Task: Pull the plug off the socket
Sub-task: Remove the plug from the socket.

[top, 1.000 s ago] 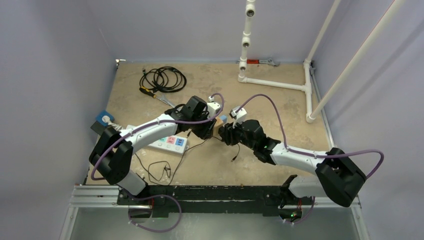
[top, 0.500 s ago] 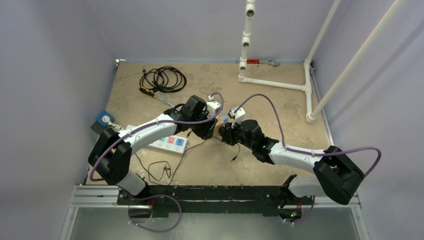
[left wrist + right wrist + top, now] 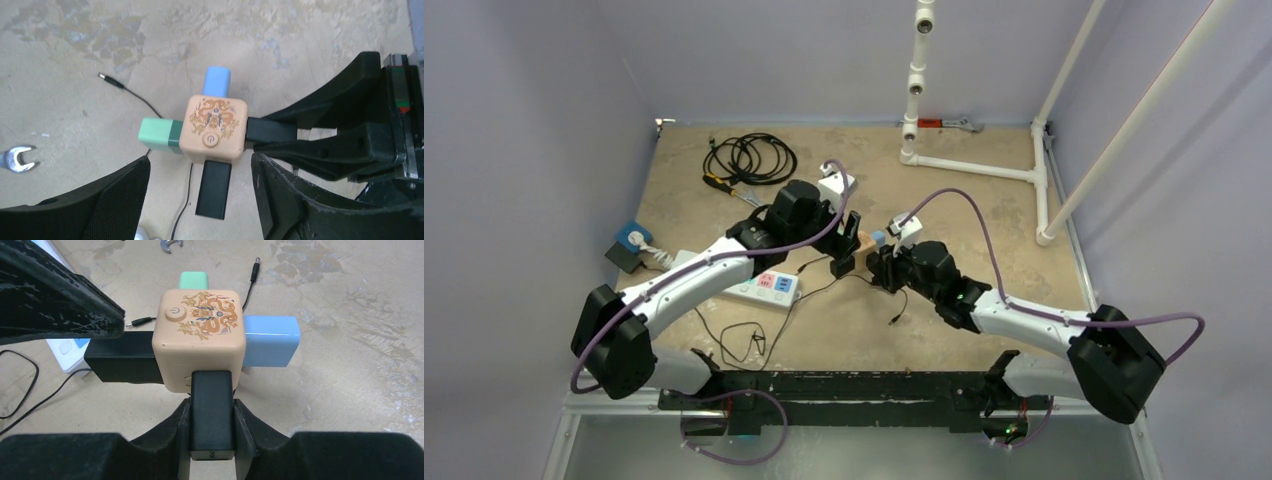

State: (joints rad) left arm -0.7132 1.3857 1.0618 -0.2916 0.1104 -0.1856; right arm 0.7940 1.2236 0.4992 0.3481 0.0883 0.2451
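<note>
While the right gripper [image 3: 211, 415] pinches a black plug [image 3: 211, 390] at the right of the cube socket [image 3: 199, 347], the left gripper [image 3: 200, 192] hovers above, fingers spread wide.

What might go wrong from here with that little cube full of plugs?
The left gripper stands open, not touching the beige dragon-printed socket cube, so nothing braces it. If the right gripper, shut on the black rectangular plug, pulls now, the whole cube may move along in the air instead of releasing, above the thin black cable on the table.
</note>
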